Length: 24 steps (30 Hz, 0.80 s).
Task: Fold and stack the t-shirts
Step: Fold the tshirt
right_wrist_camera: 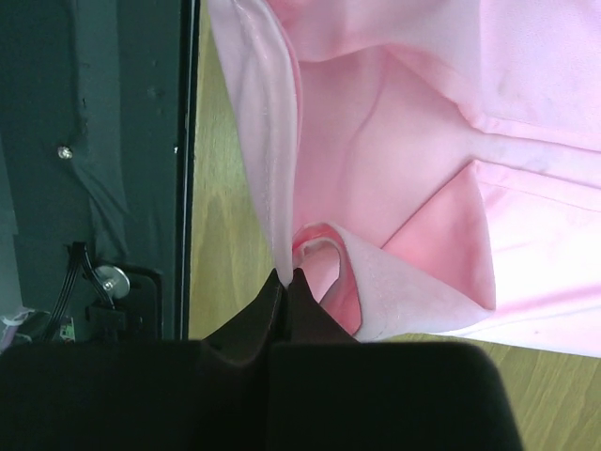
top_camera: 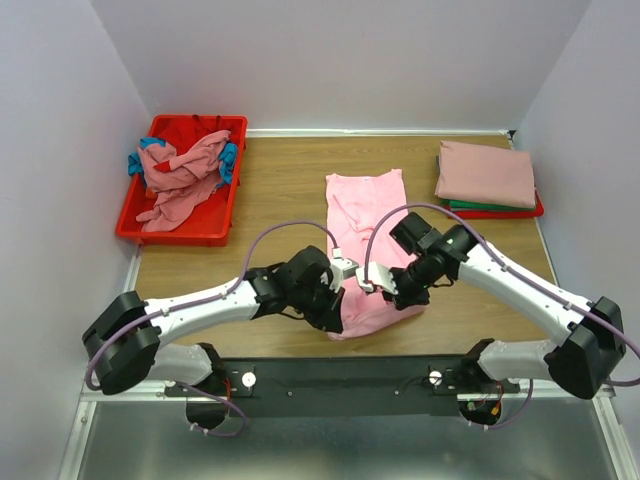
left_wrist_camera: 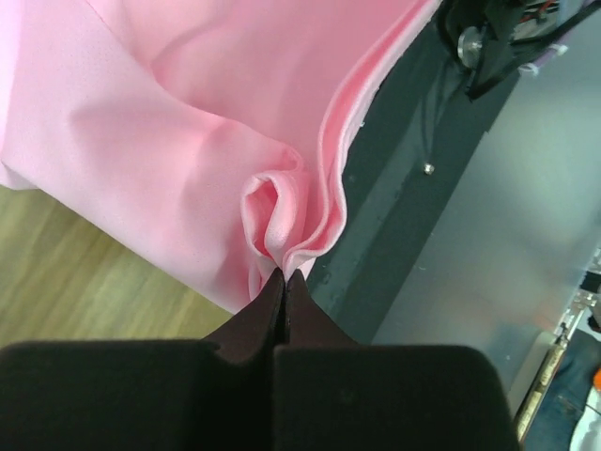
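The bright pink t-shirt (top_camera: 365, 212) lies lengthwise in the middle of the table, and its near end is lifted and bunched between the two arms. My left gripper (top_camera: 343, 270) is shut on a pinch of the pink hem (left_wrist_camera: 282, 240); its tips (left_wrist_camera: 284, 274) meet on the fold. My right gripper (top_camera: 373, 282) is shut on the neighbouring edge of the pink t-shirt (right_wrist_camera: 394, 160), with cloth pinched at its tips (right_wrist_camera: 286, 275). The two grippers sit close together above the shirt's near end.
A red bin (top_camera: 178, 236) at the back left holds a crumpled dusty rose shirt (top_camera: 182, 172) and teal cloth (top_camera: 229, 160). At the back right is a folded stack with a dusty rose shirt (top_camera: 487, 172) on top, green and red edges below. The black base rail (top_camera: 340, 385) runs along the near edge.
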Each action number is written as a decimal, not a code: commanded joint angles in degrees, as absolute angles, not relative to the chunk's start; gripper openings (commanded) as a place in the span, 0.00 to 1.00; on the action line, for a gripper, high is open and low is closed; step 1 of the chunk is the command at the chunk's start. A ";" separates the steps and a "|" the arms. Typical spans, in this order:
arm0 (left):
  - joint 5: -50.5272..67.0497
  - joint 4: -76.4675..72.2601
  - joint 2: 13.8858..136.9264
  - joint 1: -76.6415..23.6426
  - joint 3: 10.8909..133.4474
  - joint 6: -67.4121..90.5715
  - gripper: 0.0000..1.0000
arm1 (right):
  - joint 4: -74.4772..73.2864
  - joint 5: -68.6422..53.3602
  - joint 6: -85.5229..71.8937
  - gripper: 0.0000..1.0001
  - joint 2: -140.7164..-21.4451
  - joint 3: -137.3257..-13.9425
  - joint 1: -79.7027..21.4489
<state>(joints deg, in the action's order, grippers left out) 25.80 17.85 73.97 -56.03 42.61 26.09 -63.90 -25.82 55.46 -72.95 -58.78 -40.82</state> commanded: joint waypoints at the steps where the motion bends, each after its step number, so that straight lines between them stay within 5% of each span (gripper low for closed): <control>1: 28.30 11.52 70.84 -57.13 39.82 30.58 0.00 | -62.75 -24.26 54.93 0.00 -70.93 -56.61 -41.57; 24: 27.51 4.40 74.80 -60.03 35.17 38.40 0.00 | -59.33 -17.50 53.79 0.00 -73.83 -50.27 -54.05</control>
